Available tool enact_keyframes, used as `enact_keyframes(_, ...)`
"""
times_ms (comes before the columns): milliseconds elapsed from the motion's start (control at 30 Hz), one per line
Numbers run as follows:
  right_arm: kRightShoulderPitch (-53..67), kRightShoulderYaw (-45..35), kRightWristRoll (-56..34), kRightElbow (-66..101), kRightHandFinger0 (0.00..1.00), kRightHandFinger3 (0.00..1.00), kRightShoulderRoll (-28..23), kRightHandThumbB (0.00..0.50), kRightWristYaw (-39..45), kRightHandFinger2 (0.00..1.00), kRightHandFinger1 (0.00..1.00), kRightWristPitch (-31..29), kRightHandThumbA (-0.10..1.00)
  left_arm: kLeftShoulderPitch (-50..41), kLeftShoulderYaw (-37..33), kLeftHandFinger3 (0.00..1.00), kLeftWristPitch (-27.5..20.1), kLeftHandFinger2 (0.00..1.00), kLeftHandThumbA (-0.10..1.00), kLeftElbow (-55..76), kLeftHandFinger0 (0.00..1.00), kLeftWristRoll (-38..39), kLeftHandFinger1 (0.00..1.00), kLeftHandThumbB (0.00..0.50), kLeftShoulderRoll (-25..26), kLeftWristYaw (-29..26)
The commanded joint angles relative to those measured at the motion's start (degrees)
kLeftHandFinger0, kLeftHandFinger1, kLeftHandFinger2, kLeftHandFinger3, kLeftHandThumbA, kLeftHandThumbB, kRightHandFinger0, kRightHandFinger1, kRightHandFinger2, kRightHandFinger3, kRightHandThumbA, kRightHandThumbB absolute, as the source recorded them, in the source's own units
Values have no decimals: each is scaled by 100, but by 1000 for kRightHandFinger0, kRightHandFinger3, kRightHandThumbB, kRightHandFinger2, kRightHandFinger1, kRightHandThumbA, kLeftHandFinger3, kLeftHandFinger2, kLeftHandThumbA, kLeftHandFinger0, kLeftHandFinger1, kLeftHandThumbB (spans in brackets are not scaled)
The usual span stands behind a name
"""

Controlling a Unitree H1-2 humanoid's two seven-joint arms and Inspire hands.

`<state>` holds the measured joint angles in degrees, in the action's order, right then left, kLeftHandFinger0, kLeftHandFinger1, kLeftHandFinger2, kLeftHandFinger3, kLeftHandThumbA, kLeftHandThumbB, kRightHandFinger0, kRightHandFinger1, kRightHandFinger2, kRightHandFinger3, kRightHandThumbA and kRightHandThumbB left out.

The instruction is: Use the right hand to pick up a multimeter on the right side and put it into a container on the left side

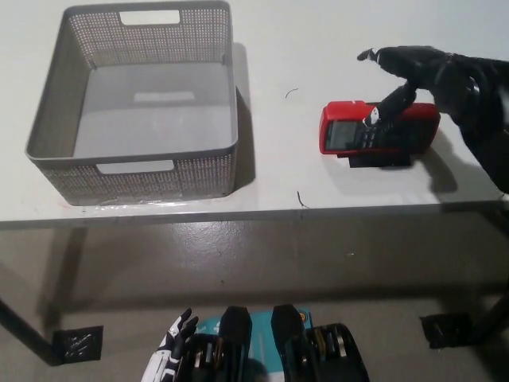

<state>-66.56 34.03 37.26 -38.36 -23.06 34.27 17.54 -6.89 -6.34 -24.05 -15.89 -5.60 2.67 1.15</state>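
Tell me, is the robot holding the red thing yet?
No. The black right hand is open above the multimeter, not gripping it. The white left hand holds nothing.

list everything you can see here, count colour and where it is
multimeter: one, red casing with dark face and grey screen, lying flat on the right part of the table, partly under the right hand
basket: one, grey perforated, with handle cut-outs, nothing visible inside, on the left part of the table
table: one, white top, its front edge running across the middle of the picture
dark plate: one, on the floor at lower left
dark plate: one, on the floor at lower right
floor: grey-brown, below the table
left hand: one, white, low at the bottom left, below the table, resting
right hand: one, black, fingers spread, over the multimeter's right half, not closed on it
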Motion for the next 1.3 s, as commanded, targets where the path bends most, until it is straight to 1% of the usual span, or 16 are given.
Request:
enact_keyframes(0, -1068, 180, 354, -1099, 1000, 1000, 245, 500, -40, 1000, 1000, 59, 1000, -75, -41, 1000, -288, 1000, 1000, 85, 1000, 1, 1000, 240, 23, -140)
enact_keyframes(133, -1386, 480, 527, -2018, 1000, 1000, 475, 500, -376, 1000, 1000, -252, 1000, -124, -55, 1000, -288, 1000, 1000, 80, 1000, 31, 1000, 243, 30, -103)
enact_keyframes(267, -1481, 604, 547, -2440, 1000, 1000, 560, 500, -513, 1000, 1000, -251, 1000, -136, -77, 1000, -288, 1000, 1000, 91, 1000, 4, 1000, 234, 56, -92)
enact_keyframes(500, -1544, 380, 283, -2926, 1000, 1000, 693, 500, -696, 1000, 1000, -315, 1000, -168, -77, 1000, -288, 1000, 1000, 124, 1000, 38, 1000, 225, 99, -44)
enact_keyframes(567, -1549, 394, 291, -2994, 1000, 1000, 703, 500, -615, 1000, 1000, -408, 1000, -186, -86, 1000, -288, 1000, 1000, 126, 1000, 65, 1000, 224, 90, -36)
enact_keyframes(667, -1576, 337, 223, -3162, 1000, 1000, 749, 500, -461, 1000, 1000, -387, 1000, -195, -101, 1000, -288, 1000, 1000, 110, 1000, 112, 1000, 216, 100, 6)
enact_keyframes(767, -1599, 356, 207, -3309, 1000, 1000, 742, 500, -313, 1000, 1000, -648, 1000, -202, -102, 1000, -288, 1000, 1000, 133, 1000, 127, 1000, 201, 111, 20)
enact_keyframes(833, -1634, 345, 197, -3383, 1000, 1000, 750, 500, -292, 1000, 1000, -686, 1000, -181, -98, 1000, -288, 1000, 1000, 131, 1000, 124, 1000, 206, 113, 16)
enact_keyframes(900, -1696, 160, -16, -3471, 1000, 1000, 771, 500, -13, 1000, 1000, -684, 1000, -173, -94, 1000, -288, 1000, 1000, 136, 1000, 128, 1000, 202, 132, 45)
enact_keyframes(967, -1753, 134, -24, -3542, 1000, 1000, 768, 500, 102, 1000, 1000, -795, 1000, -162, -93, 1000, -288, 1000, 1000, 142, 1000, 139, 1000, 207, 136, 63)
enact_keyframes(1000, -1766, 5, -186, -3544, 1000, 1000, 737, 500, 272, 1000, 1000, -1017, 1000, -157, -94, 1000, -288, 1000, 1000, 147, 1000, 150, 1000, 198, 131, 67)
enact_keyframes(1033, -1761, -49, -245, -3541, 1000, 1000, 721, 500, 331, 1000, 1000, -1092, 1000, -152, -94, 1000, -288, 1000, 1000, 150, 1000, 149, 1000, 198, 139, 73)
enact_keyframes(1067, -1743, -163, -348, -3544, 1000, 1000, 708, 500, 407, 1000, 1000, -1179, 1000, -153, -99, 1000, -288, 1000, 1000, 159, 1000, 139, 1000, 175, 142, 61)
enact_keyframes(1200, -1694, -230, -354, -3623, 1000, 1000, 760, 500, 416, 1000, 1000, -1328, 1000, -160, -97, 1000, -288, 1000, 1000, 178, 1000, 129, 1000, 166, 154, 45)
enact_keyframes(1233, -1653, -277, -404, -3783, 1000, 1000, 845, 500, 447, 1000, 1000, -1382, 1000, -164, -113, 1000, -288, 1000, 1000, 188, 1000, 124, 1000, 156, 175, 50)
enact_keyframes(1267, -1620, -354, -475, -3870, 1000, 1000, 876, 485, 455, 1000, 1000, -1401, 1000, -158, -119, 1000, -288, 1000, 1000, 186, 1000, 131, 1000, 159, 172, 57)
